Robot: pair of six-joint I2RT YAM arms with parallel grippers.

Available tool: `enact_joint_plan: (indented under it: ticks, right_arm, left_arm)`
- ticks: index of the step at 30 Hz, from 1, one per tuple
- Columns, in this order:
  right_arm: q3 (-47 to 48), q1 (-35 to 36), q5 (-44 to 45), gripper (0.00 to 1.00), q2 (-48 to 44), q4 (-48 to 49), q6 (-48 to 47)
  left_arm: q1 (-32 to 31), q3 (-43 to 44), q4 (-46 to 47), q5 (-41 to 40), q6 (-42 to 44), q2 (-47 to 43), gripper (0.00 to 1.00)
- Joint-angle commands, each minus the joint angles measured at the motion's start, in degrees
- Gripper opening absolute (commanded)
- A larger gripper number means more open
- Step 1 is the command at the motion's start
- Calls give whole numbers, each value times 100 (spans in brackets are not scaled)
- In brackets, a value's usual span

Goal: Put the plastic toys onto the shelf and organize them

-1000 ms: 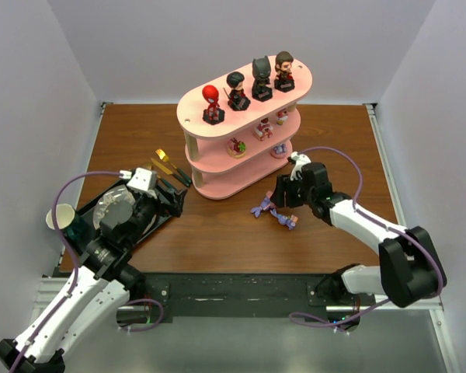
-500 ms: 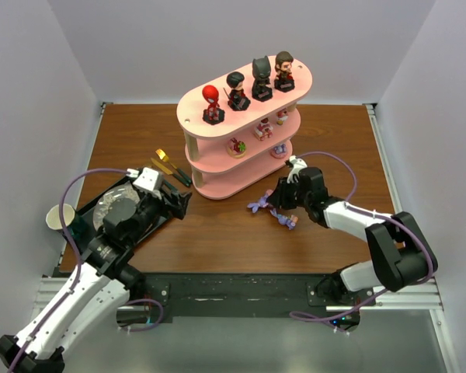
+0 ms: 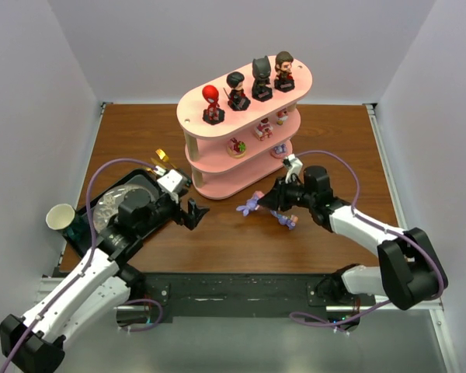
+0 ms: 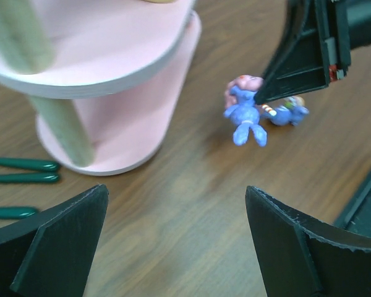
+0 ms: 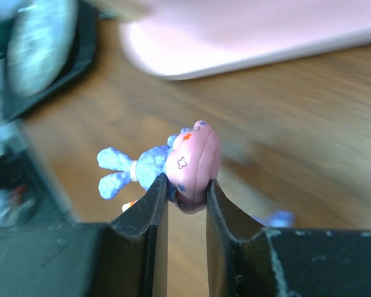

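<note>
The pale pink three-tier shelf (image 3: 217, 186) stands at the table's middle back. Several big-headed figures (image 3: 211, 104) stand on its top board; small figures (image 3: 236, 146) sit on the middle board. My right gripper (image 3: 266, 203) is shut on a pink and purple bunny toy (image 3: 249, 205), held in front of the shelf's base; the bunny shows between the fingertips in the right wrist view (image 5: 195, 162) and in the left wrist view (image 4: 244, 111). Another small purple toy (image 3: 286, 220) lies on the table beside it. My left gripper (image 3: 194, 214) is open and empty, left of the bunny.
A black tray (image 3: 89, 225) with a clear round lid lies at the left. A paper cup (image 3: 59, 217) stands at its left end. Gold and dark green cutlery (image 3: 169, 167) lies left of the shelf; its handles show in the left wrist view (image 4: 21, 170).
My right gripper has closed on the bunny toy and carried it a little left, off the table. My left gripper has swung right, off the tray and toward the shelf front.
</note>
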Motion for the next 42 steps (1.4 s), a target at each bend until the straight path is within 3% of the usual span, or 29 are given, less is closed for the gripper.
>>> enact_joint_plan:
  ticks: [1, 5, 11, 24, 33, 36, 39, 40, 42]
  right_arm:
    - [243, 331, -1702, 0, -77, 474, 332]
    - [367, 1006, -2423, 0, 64, 823, 420]
    - [543, 1605, -2776, 0, 266, 1510, 613]
    - [754, 1782, -3040, 0, 565, 2530, 851]
    - [657, 1686, -2908, 0, 372, 2469, 640]
    - [631, 1650, -2917, 0, 372, 2513, 640]
    - [578, 1598, -2864, 0, 381, 2600, 692]
    - [561, 1606, -2821, 0, 398, 2609, 727]
    - [561, 1606, -2750, 1, 398, 2548, 728]
  left_arm:
    - [27, 74, 401, 984, -147, 144, 97]
    - [27, -14, 989, 1608, -438, 266, 97]
    - [27, -84, 1280, 2347, -781, 609, 97]
    - [27, -199, 1861, 3850, -1299, 1031, 85]
    - [27, -164, 1773, 4000, -1405, 1348, 61]
    - [27, -164, 1764, 4000, -1431, 1383, 48]
    - [27, -172, 1790, 3982, -1475, 1392, 28]
    - [27, -190, 1834, 3965, -1554, 1374, 13]
    - [27, -303, 2071, 3895, -1729, 1366, 0]
